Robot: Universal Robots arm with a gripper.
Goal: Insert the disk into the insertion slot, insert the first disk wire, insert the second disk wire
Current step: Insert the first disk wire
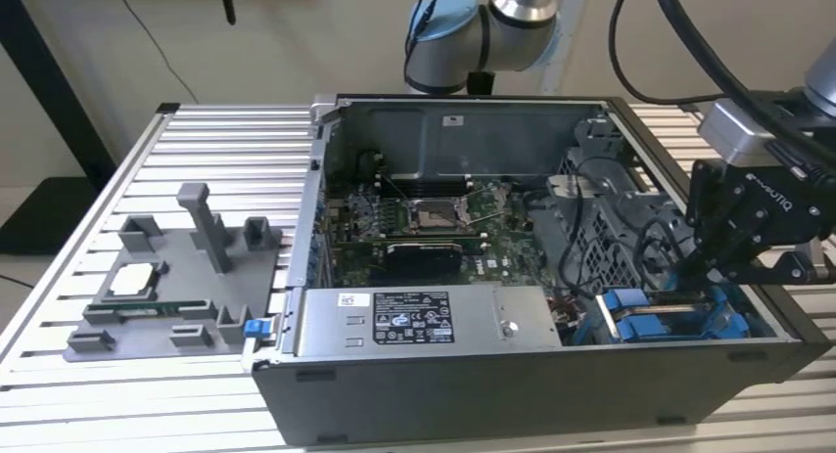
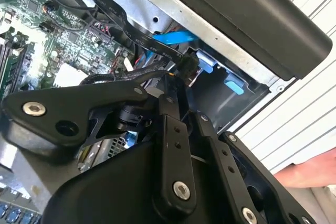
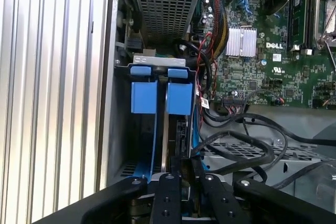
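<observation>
Gripper (image 3: 186, 171) at insertion slot (image 3: 157, 95), black cables (image 3: 247, 145) crowding close alongside

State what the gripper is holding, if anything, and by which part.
The gripper appears to pinch a black disk wire at its connector end.

Disk (image 3: 177, 137): seen edge-on, seated between blue rails. Insertion slot (image 1: 627, 326): grey bay with blue tabs, near corner of the open case, exterior view's right.

The arm (image 1: 516, 32) bends down above its wrist (image 1: 745, 130); below that the black gripper (image 1: 688, 265) hangs tip-down, fingers (image 2: 169, 103) drawn close together, almost touching.
</observation>
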